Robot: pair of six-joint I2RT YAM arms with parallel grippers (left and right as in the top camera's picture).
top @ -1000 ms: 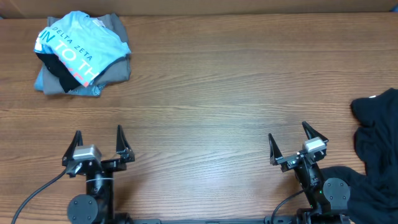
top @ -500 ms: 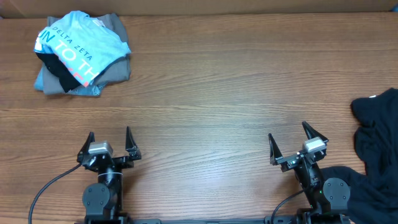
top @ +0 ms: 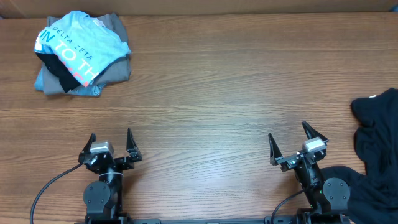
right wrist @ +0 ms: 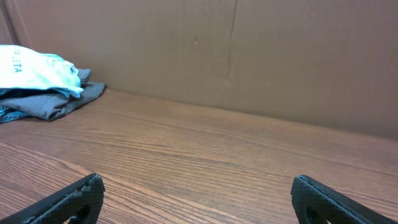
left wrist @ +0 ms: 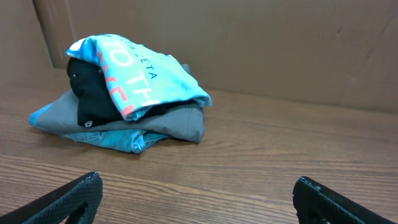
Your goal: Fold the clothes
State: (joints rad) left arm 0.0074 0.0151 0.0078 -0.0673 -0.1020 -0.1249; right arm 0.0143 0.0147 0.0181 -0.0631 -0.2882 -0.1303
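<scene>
A pile of folded clothes [top: 81,55] lies at the far left corner of the table: a sky-blue T-shirt with white and coral lettering [left wrist: 140,74] on top of black, grey and pale blue garments. A loose, crumpled black garment [top: 376,146] spreads over the right edge. My left gripper [top: 111,138] rests near the front edge, open and empty, far from the pile. My right gripper [top: 289,137] also stands open and empty, just left of the black garment. In the right wrist view the pile [right wrist: 43,87] shows at the far left.
The wooden table [top: 217,93] runs between both grippers and the pile. A brown cardboard wall [left wrist: 249,37] stands along the table's back edge. A cable [top: 50,183] trails from the left gripper's wrist.
My left gripper has shifted a little to the right and turned to face more straight ahead. The right arm and the clothes have not moved.
</scene>
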